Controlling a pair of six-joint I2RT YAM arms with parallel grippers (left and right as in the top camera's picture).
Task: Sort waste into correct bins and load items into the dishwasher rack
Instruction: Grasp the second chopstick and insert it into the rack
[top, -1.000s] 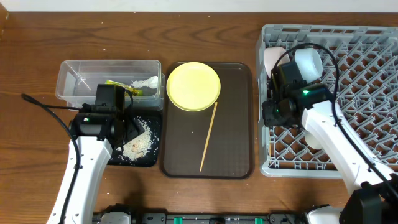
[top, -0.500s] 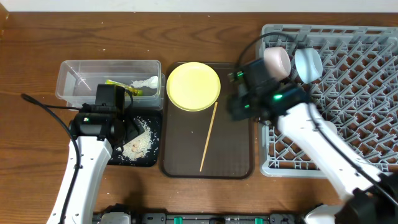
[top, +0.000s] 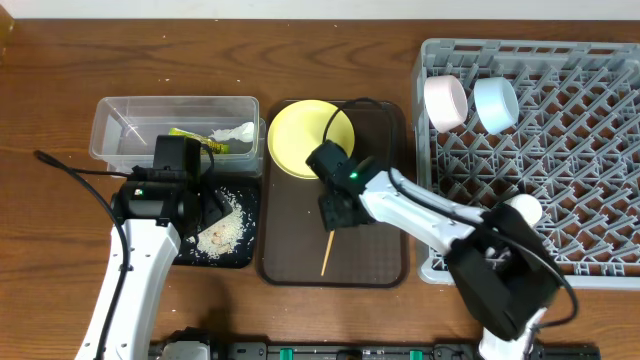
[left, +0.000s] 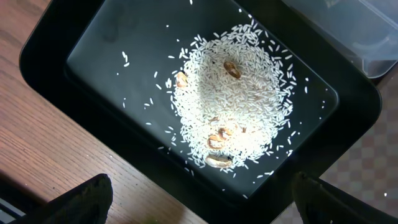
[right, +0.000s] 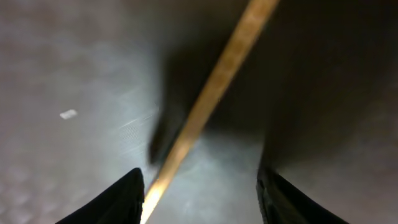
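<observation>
While right gripper (right: 200, 186) straddles chopstick (right: 214, 87), plate (top: 298, 140) just beside

All I could see of the room from my seat was the desk (top: 320, 60), which filled the overhead view but for a pale strip beyond its far edge. Its top was warm brown wood, with the grain running left to right in darker streaks. The left wrist camera showed the same reddish boards up close. The light was even and soft, throwing only short, faint shadows. Along the near edge ran a black strip (top: 300, 352) with small green parts. At the far left corner sat a pale-yellow scrap (top: 4, 27), cut off by the frame; I could not tell what it was.
</observation>
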